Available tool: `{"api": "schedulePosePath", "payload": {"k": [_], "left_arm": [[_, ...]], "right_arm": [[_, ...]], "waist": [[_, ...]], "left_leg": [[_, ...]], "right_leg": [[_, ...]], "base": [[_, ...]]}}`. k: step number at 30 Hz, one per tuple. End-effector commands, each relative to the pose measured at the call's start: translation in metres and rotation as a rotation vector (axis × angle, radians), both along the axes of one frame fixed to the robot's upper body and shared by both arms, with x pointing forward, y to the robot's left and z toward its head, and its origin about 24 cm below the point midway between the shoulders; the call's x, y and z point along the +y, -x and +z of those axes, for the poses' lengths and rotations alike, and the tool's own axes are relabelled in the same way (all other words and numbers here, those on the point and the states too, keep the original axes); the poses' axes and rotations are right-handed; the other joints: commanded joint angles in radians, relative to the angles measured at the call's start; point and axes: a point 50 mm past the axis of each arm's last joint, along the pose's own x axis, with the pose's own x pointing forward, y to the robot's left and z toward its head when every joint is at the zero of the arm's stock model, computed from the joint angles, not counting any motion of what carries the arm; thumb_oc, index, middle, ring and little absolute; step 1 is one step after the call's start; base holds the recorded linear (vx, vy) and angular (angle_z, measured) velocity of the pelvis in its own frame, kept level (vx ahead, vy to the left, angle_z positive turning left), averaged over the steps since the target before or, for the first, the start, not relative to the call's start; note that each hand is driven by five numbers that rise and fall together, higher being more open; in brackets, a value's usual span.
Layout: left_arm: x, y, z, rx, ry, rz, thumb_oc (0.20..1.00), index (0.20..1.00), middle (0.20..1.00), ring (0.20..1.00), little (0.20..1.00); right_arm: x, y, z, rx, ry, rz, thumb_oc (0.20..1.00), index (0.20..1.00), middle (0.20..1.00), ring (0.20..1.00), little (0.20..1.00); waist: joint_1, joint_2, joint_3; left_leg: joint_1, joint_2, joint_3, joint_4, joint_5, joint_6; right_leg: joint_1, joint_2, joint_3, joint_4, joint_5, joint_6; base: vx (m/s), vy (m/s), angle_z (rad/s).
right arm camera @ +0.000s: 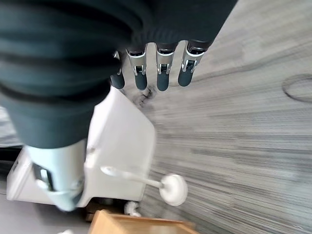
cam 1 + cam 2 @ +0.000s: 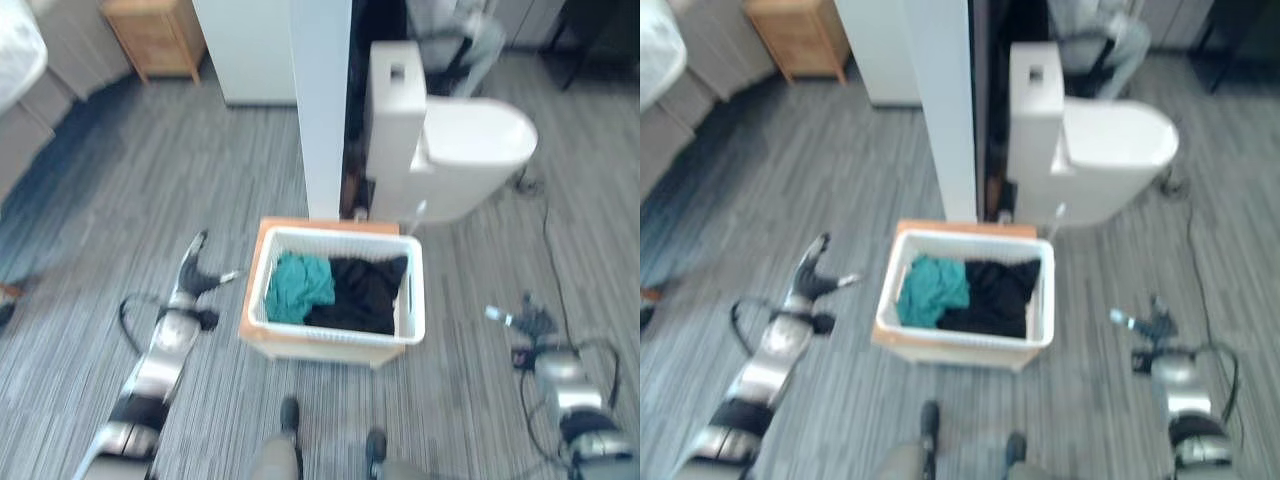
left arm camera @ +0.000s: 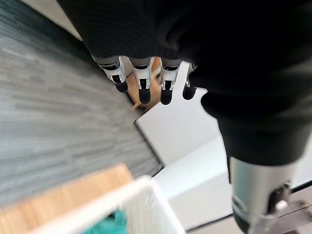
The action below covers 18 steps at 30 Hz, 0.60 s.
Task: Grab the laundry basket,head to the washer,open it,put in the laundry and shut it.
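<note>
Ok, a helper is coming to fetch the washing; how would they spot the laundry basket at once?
Start at the white toilet beside the white partition. Just in front of them, on a low wooden stand, sits the laundry basket: white, slotted, rectangular, holding a teal cloth and a black garment.

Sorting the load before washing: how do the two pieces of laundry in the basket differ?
The teal garment is lighter and smaller, bunched at the robot's left end of the white laundry basket. The black garment is dark, spreads wider, and fills the middle and right. Both lie crumpled inside the basket, touching each other.
</note>
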Motion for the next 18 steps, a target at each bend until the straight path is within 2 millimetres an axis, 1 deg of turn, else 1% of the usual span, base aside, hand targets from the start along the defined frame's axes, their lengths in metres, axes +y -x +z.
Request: {"api": "schedulePosePath", "payload": {"k": [1, 2, 3, 4, 5, 6, 7, 8, 10, 13, 16, 18], "left_arm": [[0.006, -0.016, 0.03, -0.09, 0.083, 0.086, 1.0, 1.0, 1.0, 1.0, 1.0], [0.006, -0.017, 0.031, -0.093, 0.084, 0.087, 1.0, 1.0, 1.0, 1.0, 1.0], [0.001, -0.025, 0.03, -0.079, 0.213, 0.106, 1.0, 1.0, 1.0, 1.0, 1.0], [0.001, -0.025, 0.031, -0.081, 0.215, 0.107, 1.0, 1.0, 1.0, 1.0, 1.0], [0.0, -0.027, 0.028, -0.069, 0.279, 0.114, 1.0, 1.0, 1.0, 1.0, 1.0], [0.003, -0.027, 0.026, -0.061, 0.322, 0.131, 1.0, 1.0, 1.0, 1.0, 1.0], [0.006, -0.029, 0.024, -0.058, 0.363, 0.176, 1.0, 1.0, 1.0, 1.0, 1.0], [0.006, -0.03, 0.025, -0.059, 0.363, 0.176, 1.0, 1.0, 1.0, 1.0, 1.0], [0.007, -0.034, 0.036, -0.095, 0.374, 0.196, 1.0, 1.0, 1.0, 1.0, 1.0], [0.01, -0.038, 0.051, -0.132, 0.326, 0.21, 1.0, 1.0, 1.0, 1.0, 1.0], [0.008, -0.04, 0.061, -0.169, 0.27, 0.21, 1.0, 1.0, 1.0, 1.0, 1.0], [0.004, -0.04, 0.065, -0.185, 0.245, 0.191, 1.0, 1.0, 1.0, 1.0, 1.0]], "right_arm": [[0.001, -0.012, 0.022, -0.05, 0.067, 0.002, 1.0, 1.0, 1.0, 1.0, 1.0], [0.001, -0.012, 0.024, -0.054, 0.067, 0.002, 1.0, 1.0, 1.0, 1.0, 1.0], [0.017, -0.024, 0.032, -0.084, 0.063, 0.045, 1.0, 1.0, 1.0, 1.0, 1.0], [0.018, -0.024, 0.032, -0.085, 0.064, 0.045, 1.0, 1.0, 1.0, 1.0, 1.0], [0.022, -0.027, 0.035, -0.092, 0.065, 0.057, 1.0, 1.0, 1.0, 1.0, 1.0], [0.031, -0.031, 0.04, -0.119, 0.057, 0.083, 1.0, 1.0, 1.0, 1.0, 1.0], [0.049, -0.035, 0.042, -0.165, 0.015, 0.133, 1.0, 1.0, 1.0, 1.0, 1.0], [0.049, -0.035, 0.042, -0.165, 0.015, 0.132, 1.0, 1.0, 1.0, 1.0, 1.0], [0.064, -0.039, 0.049, -0.211, 0.008, 0.175, 1.0, 1.0, 1.0, 1.0, 1.0], [0.076, -0.039, 0.052, -0.248, -0.007, 0.213, 1.0, 1.0, 1.0, 1.0, 1.0], [0.08, -0.037, 0.051, -0.264, -0.01, 0.225, 1.0, 1.0, 1.0, 1.0, 1.0], [0.082, -0.036, 0.05, -0.264, -0.004, 0.232, 1.0, 1.0, 1.0, 1.0, 1.0]], "waist": [[0.01, -0.051, 0.023], [0.01, -0.051, 0.025], [0.003, -0.055, 0.049], [0.002, -0.055, 0.05], [0.0, -0.057, 0.058], [-0.003, -0.058, 0.063], [-0.008, -0.062, 0.077], [-0.008, -0.062, 0.078], [-0.009, -0.065, 0.091], [-0.011, -0.069, 0.108], [-0.009, -0.069, 0.123], [-0.01, -0.069, 0.131]], "left_leg": [[-0.009, 0.062, -0.01, 0.081, -0.082, -0.041], [-0.011, 0.062, -0.01, 0.081, -0.081, -0.041], [-0.024, 0.065, -0.011, 0.076, -0.069, -0.042], [-0.025, 0.066, -0.011, 0.076, -0.069, -0.042], [-0.028, 0.068, -0.012, 0.074, -0.065, -0.043], [-0.028, 0.07, -0.011, 0.072, -0.061, -0.043], [-0.028, 0.073, -0.009, 0.067, -0.058, -0.044], [-0.028, 0.073, -0.009, 0.066, -0.058, -0.044], [-0.032, 0.077, -0.01, 0.064, -0.055, -0.047], [-0.037, 0.079, -0.012, 0.064, -0.052, -0.05], [-0.044, 0.079, -0.016, 0.069, -0.051, -0.053], [-0.045, 0.078, -0.018, 0.072, -0.053, -0.056]], "right_leg": [[-0.076, -0.116, 0.002, -0.019, 0.083, 0.061], [-0.078, -0.115, 0.003, -0.018, 0.084, 0.06], [-0.098, -0.11, 0.004, -0.015, 0.09, 0.061], [-0.099, -0.11, 0.004, -0.015, 0.09, 0.061], [-0.103, -0.107, 0.006, -0.015, 0.092, 0.061], [-0.106, -0.106, 0.008, -0.014, 0.094, 0.062], [-0.114, -0.103, 0.013, -0.013, 0.097, 0.061], [-0.114, -0.103, 0.013, -0.013, 0.097, 0.061], [-0.123, -0.102, 0.013, -0.012, 0.098, 0.062], [-0.128, -0.104, 0.007, -0.011, 0.1, 0.062], [-0.128, -0.106, 0.002, -0.012, 0.102, 0.061], [-0.125, -0.108, -0.002, -0.013, 0.102, 0.06]], "base": [[-0.09, -0.005, -0.05], [-0.12, -0.005, -0.07], [-0.07, -0.006, -0.06], [-0.09, -0.01, -0.06], [-0.03, -0.002, -0.07], [-0.05, 0.002, -0.11], [-0.03, 0.006, -0.11], [-0.03, 0.004, -0.09], [-0.03, -0.006, -0.02], [-0.03, -0.007, 0.05], [-0.01, -0.004, 0.01], [0.0, 0.0, 0.0]]}}
